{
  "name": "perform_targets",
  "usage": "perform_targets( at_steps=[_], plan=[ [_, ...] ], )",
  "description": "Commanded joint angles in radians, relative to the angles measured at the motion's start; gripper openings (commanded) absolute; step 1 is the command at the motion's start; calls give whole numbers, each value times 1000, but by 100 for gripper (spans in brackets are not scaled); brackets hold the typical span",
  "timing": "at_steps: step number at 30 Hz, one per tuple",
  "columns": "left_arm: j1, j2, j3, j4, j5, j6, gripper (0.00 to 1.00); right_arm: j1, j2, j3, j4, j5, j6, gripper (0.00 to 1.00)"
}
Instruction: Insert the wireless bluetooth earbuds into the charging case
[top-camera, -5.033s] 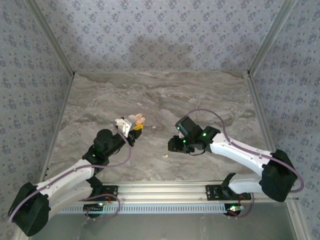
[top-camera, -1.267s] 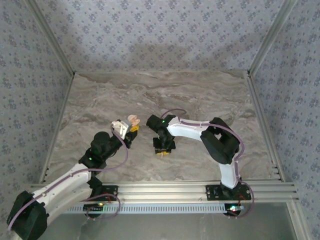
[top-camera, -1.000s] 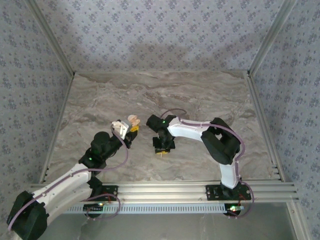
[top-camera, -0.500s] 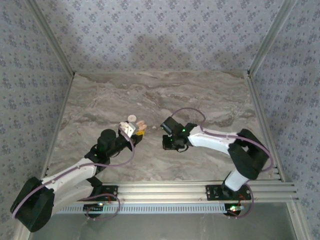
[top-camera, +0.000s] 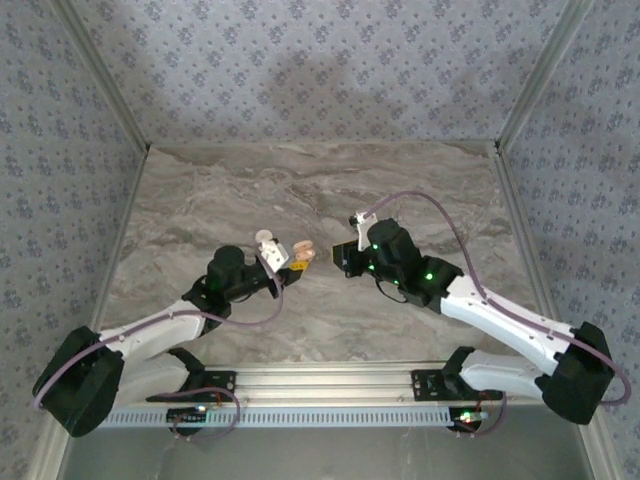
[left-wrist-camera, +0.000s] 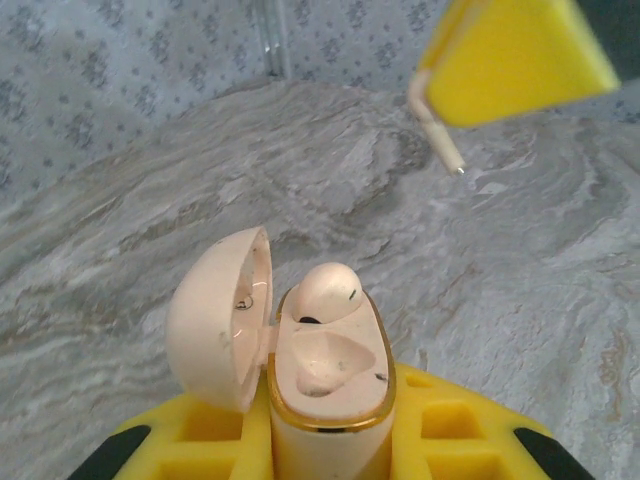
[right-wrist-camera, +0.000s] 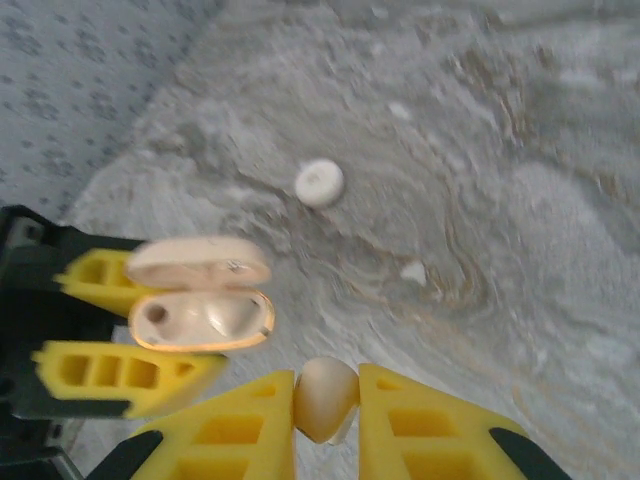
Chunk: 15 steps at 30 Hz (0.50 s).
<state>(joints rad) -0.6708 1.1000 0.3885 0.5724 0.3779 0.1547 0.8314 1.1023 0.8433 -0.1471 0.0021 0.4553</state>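
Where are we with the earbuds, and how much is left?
Done: the case, lid open, sits in the left gripper with one earbud seated. In hand: the right gripper pinches the second earbud close to the case, not touching it. Left: seat it in the empty slot.

Soft, even light, faint shadows on the table (top-camera: 420, 190); right wrist view motion-blurred, the charging case (right-wrist-camera: 205, 320) smeared.

Robotics lab booth: grey marble-patterned tabletop (top-camera: 320, 190), grey-blue floral wall panels (top-camera: 320, 70) around it, silver aluminium rails (top-camera: 330, 379) along its near edge.
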Motion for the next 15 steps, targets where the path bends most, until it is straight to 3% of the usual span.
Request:
perform_targets(
  at_steps=[1, 15],
  plan=[
    [-19, 26, 64, 42, 57, 37, 12, 3, -31, 7, 68, -41, -95, 21],
    [-46, 72, 140, 59, 58, 19, 12, 58, -7, 10, 219, -108, -181, 21]
  ],
)
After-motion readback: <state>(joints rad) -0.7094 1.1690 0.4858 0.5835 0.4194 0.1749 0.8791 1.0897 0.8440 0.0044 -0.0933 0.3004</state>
